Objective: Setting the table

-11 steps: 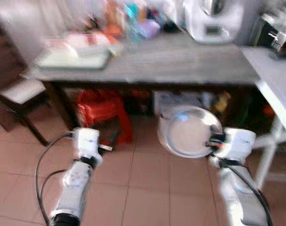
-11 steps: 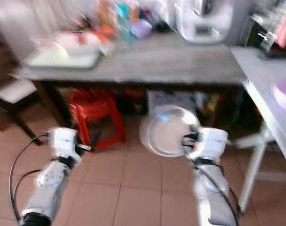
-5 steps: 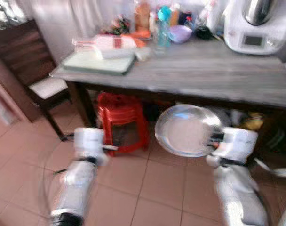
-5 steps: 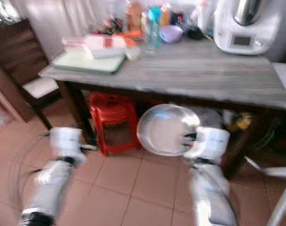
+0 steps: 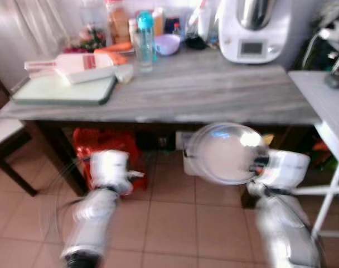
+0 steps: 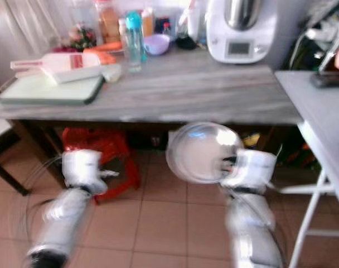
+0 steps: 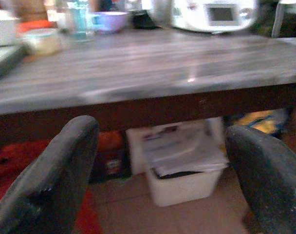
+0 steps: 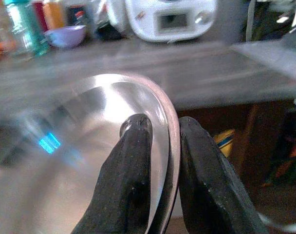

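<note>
Plate (image 5: 228,153) rides tilted in front of us, its rim clenched between the fingers (image 8: 136,170) of our right gripper (image 8: 160,129), above table height and just short of the table (image 5: 203,92) edge ahead, while our left gripper (image 7: 162,161) hangs spread and empty.

Bright daylight, heavy motion blur

No lettering, number or brand can be read anywhere. The white kitchen machine (image 5: 252,30) at the back of the table (image 5: 214,89) has a small grey display panel, but it is too blurred to show any digits. The bottles and jars (image 5: 145,33) beside it carry coloured labels whose print cannot be made out.
</note>
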You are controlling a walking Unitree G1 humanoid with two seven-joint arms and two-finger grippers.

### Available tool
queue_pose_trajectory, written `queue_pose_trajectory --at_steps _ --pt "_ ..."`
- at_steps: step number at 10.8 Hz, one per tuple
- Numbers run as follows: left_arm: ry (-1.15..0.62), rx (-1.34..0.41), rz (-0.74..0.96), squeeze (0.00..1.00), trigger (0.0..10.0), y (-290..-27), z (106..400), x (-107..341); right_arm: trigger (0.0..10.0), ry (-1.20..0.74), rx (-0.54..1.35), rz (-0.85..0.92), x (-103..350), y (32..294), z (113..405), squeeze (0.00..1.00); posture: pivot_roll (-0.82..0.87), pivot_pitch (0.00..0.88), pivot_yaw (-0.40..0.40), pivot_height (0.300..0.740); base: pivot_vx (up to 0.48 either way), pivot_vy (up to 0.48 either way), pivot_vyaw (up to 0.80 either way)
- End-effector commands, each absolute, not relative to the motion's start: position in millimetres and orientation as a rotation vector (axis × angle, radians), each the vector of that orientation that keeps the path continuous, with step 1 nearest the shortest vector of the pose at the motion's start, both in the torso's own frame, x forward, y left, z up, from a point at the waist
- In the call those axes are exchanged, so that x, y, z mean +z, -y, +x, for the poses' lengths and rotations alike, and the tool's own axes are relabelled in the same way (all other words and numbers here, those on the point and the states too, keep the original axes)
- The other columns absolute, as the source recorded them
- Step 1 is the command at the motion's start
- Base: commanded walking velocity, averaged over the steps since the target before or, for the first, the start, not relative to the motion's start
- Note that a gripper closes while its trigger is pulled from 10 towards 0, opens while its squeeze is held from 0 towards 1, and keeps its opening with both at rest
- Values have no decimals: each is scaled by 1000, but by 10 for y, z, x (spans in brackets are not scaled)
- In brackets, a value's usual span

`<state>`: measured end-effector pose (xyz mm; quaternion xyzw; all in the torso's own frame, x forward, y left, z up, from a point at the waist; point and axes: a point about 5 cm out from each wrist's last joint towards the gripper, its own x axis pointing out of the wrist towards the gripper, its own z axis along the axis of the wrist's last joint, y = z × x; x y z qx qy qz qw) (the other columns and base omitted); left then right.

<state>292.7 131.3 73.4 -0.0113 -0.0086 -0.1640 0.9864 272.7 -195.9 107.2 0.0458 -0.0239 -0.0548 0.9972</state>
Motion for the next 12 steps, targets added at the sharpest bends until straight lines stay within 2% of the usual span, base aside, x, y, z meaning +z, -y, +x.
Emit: queue_pose_trajectory --at_steps 1,12 --pt "17 -278 4 0 10000 -1500 2931 739 10000 79 -57 114 1149 1807 2786 0 30 0 21 740 356 0 0" --pt "22 -306 15 0 10000 -1472 2919 749 10000 97 -75 111 1153 1809 2773 0 23 14 43 740 379 0 0"
